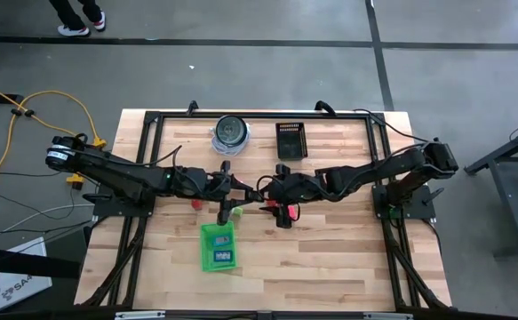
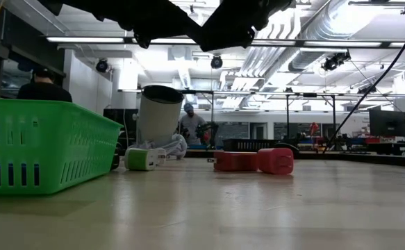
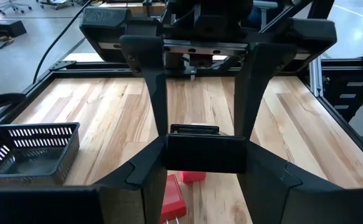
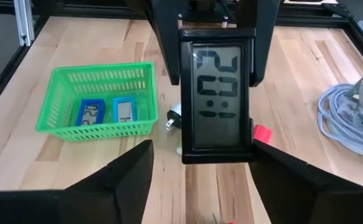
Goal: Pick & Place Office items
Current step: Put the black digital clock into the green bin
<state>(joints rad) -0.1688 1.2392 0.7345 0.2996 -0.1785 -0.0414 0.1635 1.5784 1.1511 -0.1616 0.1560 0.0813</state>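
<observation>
Wooden table, mid-handover of a small digital clock.
Left gripper (image 4: 212, 18) was clamped on the black clock (image 4: 216, 93) above the table's middle; the right gripper (image 4: 197, 168) stood with jaws apart just beside it. To finish well, the left arm should carry the clock level over the green tray (image 1: 217, 246) near the front edge and let go low.

Clock handover: what stays out of sight

The black digital clock (image 4: 216, 93) covers most of the white plug (image 4: 174, 116); the red block (image 3: 172, 200) is cropped.
</observation>
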